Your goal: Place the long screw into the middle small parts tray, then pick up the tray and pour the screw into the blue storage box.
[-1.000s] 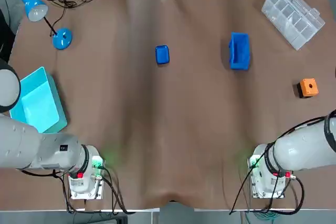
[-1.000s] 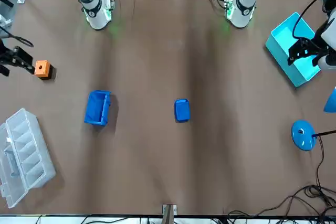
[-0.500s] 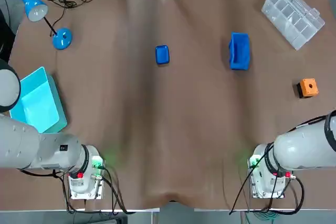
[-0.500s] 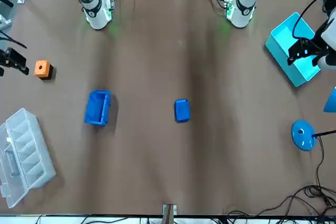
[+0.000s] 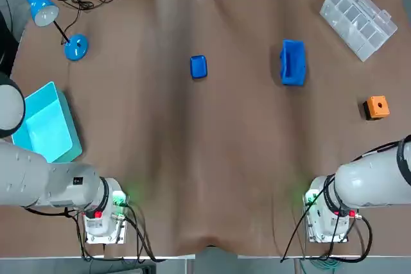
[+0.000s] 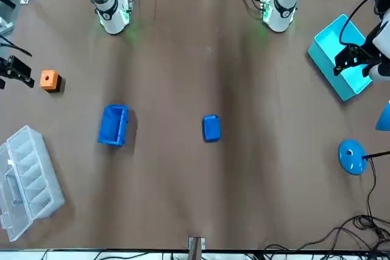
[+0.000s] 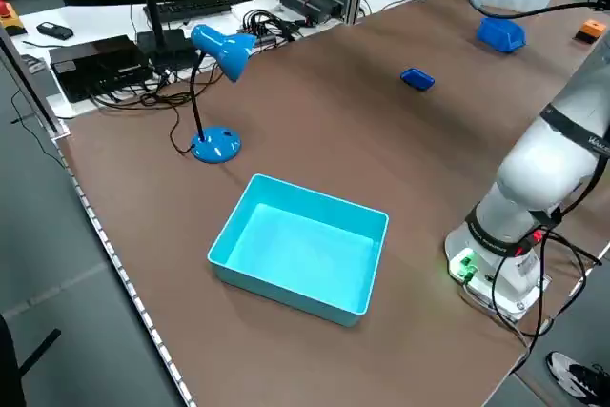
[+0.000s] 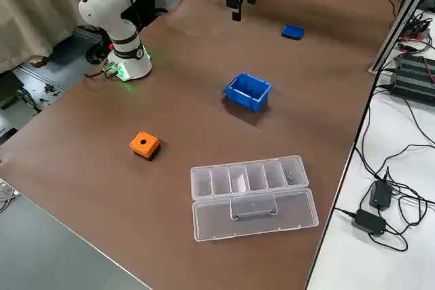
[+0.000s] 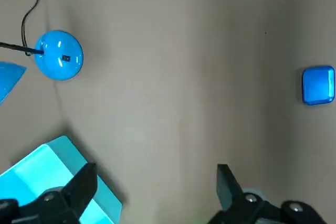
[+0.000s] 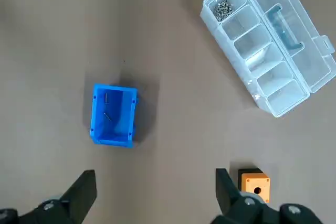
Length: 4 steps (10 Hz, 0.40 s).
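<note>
Brown table (image 5: 205, 158), cables at far edge. Right gripper (image 10: 155, 179) raised high, fingers apart, nothing between. Left gripper (image 9: 155, 177) likewise spread, empty. Blue storage box (image 10: 113, 114) well below right fingers. Small parts tray (image 9: 318, 84) far from left fingers. Thin rods (image 10: 105, 97), likely screws, already lie inside box. You: verify pour done before any regrasp.

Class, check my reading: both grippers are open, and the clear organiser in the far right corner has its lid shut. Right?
Not quite: the clear organiser has its lid open, lying flat beside the compartments, as the right side view shows. It does sit in the far right corner, and the left gripper and right gripper are both open.
</note>
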{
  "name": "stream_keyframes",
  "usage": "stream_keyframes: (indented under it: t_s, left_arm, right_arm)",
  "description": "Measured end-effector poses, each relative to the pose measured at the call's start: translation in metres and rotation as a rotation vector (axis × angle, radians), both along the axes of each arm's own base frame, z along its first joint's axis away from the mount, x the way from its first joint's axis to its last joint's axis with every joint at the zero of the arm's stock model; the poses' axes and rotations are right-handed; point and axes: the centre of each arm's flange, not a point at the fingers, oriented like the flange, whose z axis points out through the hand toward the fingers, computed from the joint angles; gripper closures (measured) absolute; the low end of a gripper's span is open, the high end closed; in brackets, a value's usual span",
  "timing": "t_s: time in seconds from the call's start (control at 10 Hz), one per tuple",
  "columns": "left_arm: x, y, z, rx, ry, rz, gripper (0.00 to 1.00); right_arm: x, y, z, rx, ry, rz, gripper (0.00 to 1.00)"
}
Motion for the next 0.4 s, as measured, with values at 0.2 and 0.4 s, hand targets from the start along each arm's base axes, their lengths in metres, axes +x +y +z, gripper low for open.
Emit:
stream_keyframes:
  t_s: [0.2, 0.4]
  left_arm:
    - [0.0, 0.0, 0.0, 0.0, 0.0, 0.0, 0.0]
    - [0.0, -0.0001, 0.0, 0.0, 0.0, 0.0, 0.0]
  right_arm:
    - [0.0001, 0.001, 0.0, 0.0, 0.0, 0.002, 0.0]
    - [0.0003, 0.0028, 0.0001, 0.0, -0.001, 0.005, 0.0]
